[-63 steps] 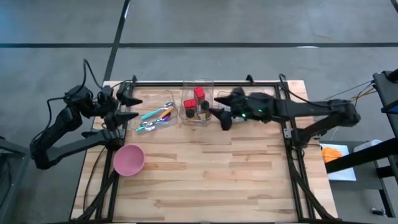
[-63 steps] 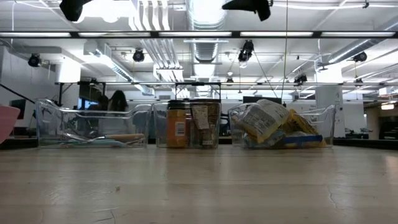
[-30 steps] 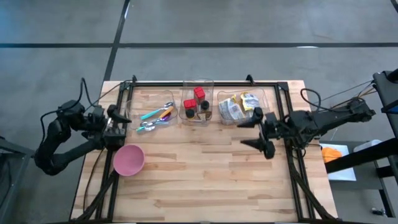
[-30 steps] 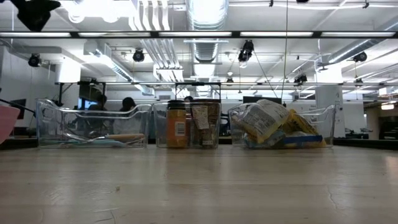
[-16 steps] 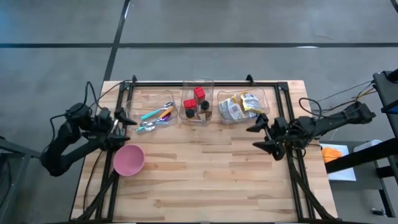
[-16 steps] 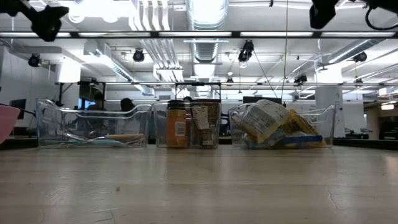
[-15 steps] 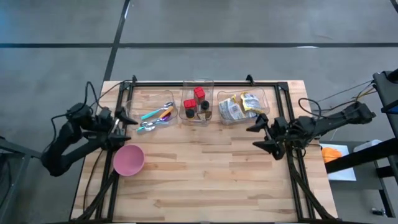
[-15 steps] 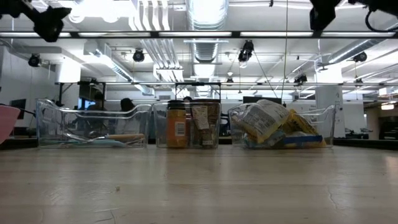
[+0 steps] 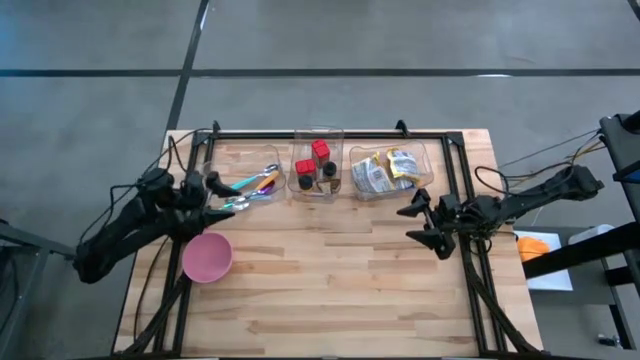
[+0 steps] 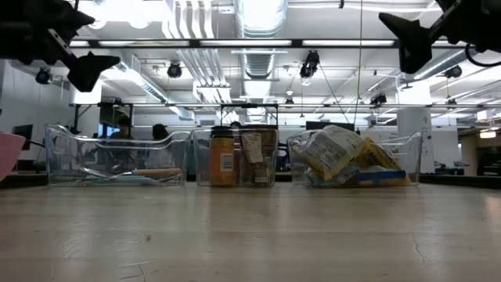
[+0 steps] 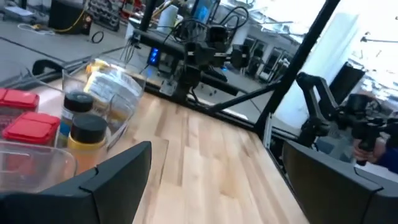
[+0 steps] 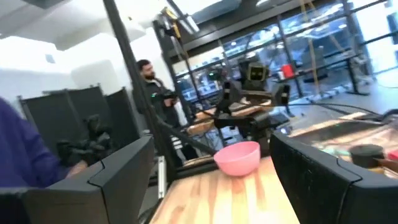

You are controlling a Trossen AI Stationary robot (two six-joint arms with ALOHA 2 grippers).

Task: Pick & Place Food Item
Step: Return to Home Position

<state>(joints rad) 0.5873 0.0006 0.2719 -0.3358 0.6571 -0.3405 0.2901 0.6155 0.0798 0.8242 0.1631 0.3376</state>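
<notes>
Overhead, the left gripper [image 9: 213,194] hangs at the edge of the left bin [image 9: 232,160], the right gripper [image 9: 408,222] near the right bin [image 9: 425,176] — both with fingers spread, holding nothing. The red can [image 9: 319,149] stands in the middle bin [image 9: 320,131]. From table height, both grippers sit above the bin rims. In the left wrist view the middle bin is close; a low swing home could, I judge, clip it. The right wrist view shows the pink bowl [image 12: 236,157] well apart.

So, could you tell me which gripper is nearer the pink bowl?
Left. The left gripper is open, close beside the bowl, near the table's left edge. The right gripper, also open, is far across at the right edge.
</notes>
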